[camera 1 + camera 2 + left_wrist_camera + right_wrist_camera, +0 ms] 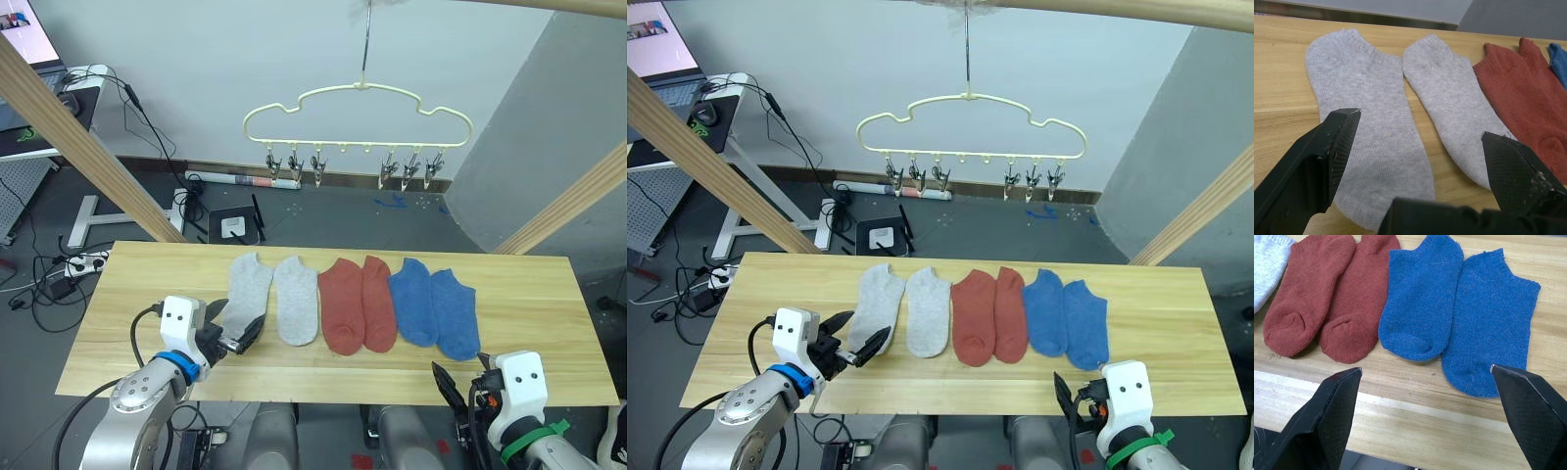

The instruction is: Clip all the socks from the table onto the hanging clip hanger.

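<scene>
We view a light wooden table point(529, 294) with visible grain, its flat top bearing six socks side by side in a row. From the robot's left: two grey socks point(247, 290), two rust red socks point(358, 304) and two blue socks point(436, 305), cuffs toward 12 o'clock, toes toward 6 o'clock. The members of each pair touch or slightly overlap.

Above and beyond the table, at 12 o'clock, a cream cloud-shaped clip hanger point(358, 108) hangs by a metal hook; its metal clips point(294, 164) hang in two groups of three and carry nothing.

The left gripper point(238, 338) sits at the toe of the outermost grey sock, at about 8 o'clock on the table, its two black fingers point(1327, 147) spread apart and holding nothing. The right gripper point(1425, 426), at about 5 o'clock near the table's front edge, likewise has its fingers spread wide, just short of the blue socks' toes.

In the room we note a grey floor point(333, 211), a pale wall point(196, 69), slanted wooden beams point(88, 147), a desk with a monitor point(29, 44) at 10 o'clock, and a power strip point(83, 262) with cables.
</scene>
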Controlling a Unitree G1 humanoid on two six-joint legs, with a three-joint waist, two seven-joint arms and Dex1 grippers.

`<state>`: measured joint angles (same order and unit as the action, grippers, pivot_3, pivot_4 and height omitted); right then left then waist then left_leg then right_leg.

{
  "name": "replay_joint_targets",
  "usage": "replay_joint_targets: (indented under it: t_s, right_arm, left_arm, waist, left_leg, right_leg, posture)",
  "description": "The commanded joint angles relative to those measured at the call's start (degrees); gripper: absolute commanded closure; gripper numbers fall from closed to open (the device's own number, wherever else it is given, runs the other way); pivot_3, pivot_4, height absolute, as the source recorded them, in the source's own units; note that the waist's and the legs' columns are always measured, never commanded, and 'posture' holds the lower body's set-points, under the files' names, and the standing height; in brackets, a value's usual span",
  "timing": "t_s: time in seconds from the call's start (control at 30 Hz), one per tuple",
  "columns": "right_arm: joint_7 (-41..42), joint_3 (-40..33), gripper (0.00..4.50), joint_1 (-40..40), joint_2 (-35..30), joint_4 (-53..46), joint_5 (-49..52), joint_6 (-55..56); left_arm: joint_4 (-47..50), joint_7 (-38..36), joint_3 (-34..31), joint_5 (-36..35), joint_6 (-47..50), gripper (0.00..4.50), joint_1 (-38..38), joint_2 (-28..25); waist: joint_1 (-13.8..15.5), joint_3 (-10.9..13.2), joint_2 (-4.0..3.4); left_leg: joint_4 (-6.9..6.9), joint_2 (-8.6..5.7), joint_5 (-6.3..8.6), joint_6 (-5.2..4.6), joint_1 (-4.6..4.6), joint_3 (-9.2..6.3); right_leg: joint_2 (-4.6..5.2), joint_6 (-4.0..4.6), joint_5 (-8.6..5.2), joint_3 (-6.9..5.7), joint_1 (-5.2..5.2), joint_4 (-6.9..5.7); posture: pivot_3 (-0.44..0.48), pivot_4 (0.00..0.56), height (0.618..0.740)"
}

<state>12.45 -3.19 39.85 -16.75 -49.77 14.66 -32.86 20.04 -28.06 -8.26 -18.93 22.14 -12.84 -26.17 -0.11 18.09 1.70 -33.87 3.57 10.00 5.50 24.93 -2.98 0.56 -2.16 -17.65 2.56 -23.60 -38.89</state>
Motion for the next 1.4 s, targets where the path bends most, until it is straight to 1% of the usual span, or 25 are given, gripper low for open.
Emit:
replay_joint_targets:
  t_s: [0.03, 0.13, 0.33, 0.4, 0.5, 0.6, 0.7, 0.8, 0.93, 1.1, 1.13, 1.33, 1.4]
  right_arm:
    - [0.4, -0.3, 0.07, 0.6, 0.0, -0.6, 0.1, 1.2]
    - [0.3, 0.2, 0.07, 0.6, 0.2, -0.3, -0.2, 1.7]
    - [0.3, 0.4, 0.07, 0.4, 0.3, 0.3, -0.3, 2.4]
    - [0.3, 0.5, 0.07, 0.3, 0.3, 0.4, -0.4, 2.5]
    - [0.2, 0.5, 0.07, 0.2, 0.3, 0.5, -0.4, 2.7]
    - [0.2, 0.6, 0.07, 0.3, 0.2, 0.6, -0.4, 2.8]
    - [0.2, 0.5, 0.00, 0.3, 0.2, 0.6, -0.4, 2.9]
    - [0.3, 0.4, 0.00, 0.0, 0.1, 0.8, -0.3, 2.8]
    - [0.5, -0.1, 0.00, -1.0, -0.3, 0.2, 0.1, 2.2]
    - [1.9, -3.8, 0.00, -6.5, -3.0, -1.5, 3.0, -1.4]
    - [2.4, -4.9, 0.00, -8.4, -3.8, -2.1, 4.1, -2.7]
    - [5.3, -12.1, 0.00, -22.8, -11.3, -4.2, 13.2, -13.1]
    - [6.1, -13.8, 0.00, -29.0, -14.3, -4.0, 16.4, -16.4]
  left_arm:
    - [0.6, -0.4, 0.0, -0.3, 0.4, 0.00, -0.1, -0.2]
    - [0.7, -2.6, -0.5, -3.4, 2.9, 0.00, 0.7, -0.4]
    - [0.5, -4.4, -2.6, -6.9, 4.8, 0.00, 1.8, -0.8]
    - [0.2, -4.1, -2.9, -6.8, 5.0, 0.00, 2.4, -1.0]
    - [-0.3, -1.2, -2.3, -4.4, 6.0, 0.00, 3.5, -1.2]
    - [-0.6, -2.0, -2.0, -4.9, 5.8, 0.00, 3.8, -1.1]
    - [-0.3, -2.1, -2.3, -5.1, 4.9, 0.60, 3.5, -0.8]
    - [-0.4, -2.2, -1.8, -4.8, 5.4, 1.47, 3.8, -1.4]
    - [-0.7, -1.1, -0.9, -4.0, 4.9, 1.47, 5.7, -0.8]
    - [-2.0, 2.5, 0.5, -1.0, 2.4, 1.47, 11.5, 2.2]
    - [-2.2, 3.6, 1.0, -0.3, 1.9, 1.47, 12.6, 3.1]
    - [-3.6, 7.4, 3.4, 2.1, -0.1, 1.47, 20.1, 7.9]
    - [-4.9, 8.4, 3.5, 2.3, -1.1, 1.47, 23.1, 9.5]
  waist:
    - [0.0, 0.0, 0.00]
    - [0.0, 0.0, 0.00]
    - [0.0, 0.0, 0.00]
    - [0.0, 0.0, 0.01]
    - [0.0, 0.0, 0.01]
    - [0.0, 0.0, 0.01]
    - [0.0, 0.0, 0.01]
    - [0.0, 0.0, 0.02]
    - [0.0, -0.1, 0.02]
    - [0.1, -0.1, 0.09]
    - [0.1, -0.1, 0.12]
    - [0.0, -0.3, 0.13]
    - [0.0, -0.3, 0.15]
  left_leg:
    - [0.00, 0.00, 0.00, 0.00, 0.00, 0.00]
    - [0.00, 0.00, 0.00, 0.00, 0.00, 0.00]
    - [0.00, 0.01, 0.00, 0.00, 0.00, 0.00]
    - [-0.01, 0.01, 0.00, 0.00, -0.01, -0.01]
    - [-0.02, 0.00, 0.00, 0.00, -0.01, 0.00]
    - [-0.02, 0.01, 0.00, 0.00, -0.02, 0.00]
    - [-0.02, 0.01, 0.00, 0.00, -0.02, 0.00]
    - [-0.02, 0.01, 0.00, 0.00, -0.03, -0.01]
    - [-0.05, 0.01, -0.01, 0.00, -0.04, 0.00]
    - [-0.18, -0.02, -0.02, -0.01, -0.04, 0.00]
    - [-0.19, -0.04, -0.02, -0.01, -0.05, 0.00]
    - [-0.32, -0.01, -0.02, -0.02, -0.08, -0.07]
    - [-0.40, 0.01, -0.03, -0.03, -0.08, -0.08]
  right_leg:
    - [0.00, 0.00, 0.00, 0.00, 0.00, 0.00]
    - [-0.01, -0.01, 0.00, -0.01, 0.00, 0.00]
    - [-0.04, -0.03, 0.02, -0.03, 0.01, -0.01]
    - [-0.05, -0.03, 0.02, -0.03, 0.01, -0.03]
    - [-0.05, -0.05, 0.03, -0.02, 0.02, -0.03]
    - [-0.06, -0.05, 0.03, -0.02, 0.02, -0.05]
    - [-0.06, -0.06, 0.04, -0.02, 0.03, -0.05]
    - [-0.06, -0.06, 0.04, -0.03, 0.03, -0.07]
    - [-0.06, -0.08, 0.05, -0.03, 0.05, -0.08]
    - [-0.08, -0.19, 0.13, -0.02, 0.12, -0.09]
    - [-0.08, -0.21, 0.15, -0.01, 0.16, -0.09]
    - [-0.21, -0.36, 0.28, -0.03, 0.23, -0.15]
    - [-0.26, -0.37, 0.32, -0.03, 0.25, -0.17]
  posture:
    - [0.040, 0.323, 0.740]
    - [0.038, 0.320, 0.740]
    - [0.039, 0.319, 0.740]
    - [0.040, 0.316, 0.740]
    - [0.040, 0.316, 0.740]
    - [0.040, 0.316, 0.740]
    - [0.040, 0.316, 0.740]
    - [0.037, 0.314, 0.740]
    - [0.039, 0.312, 0.740]
    - [0.040, 0.310, 0.740]
    - [0.037, 0.299, 0.740]
    - [0.031, 0.286, 0.740]
    - [0.030, 0.280, 0.740]
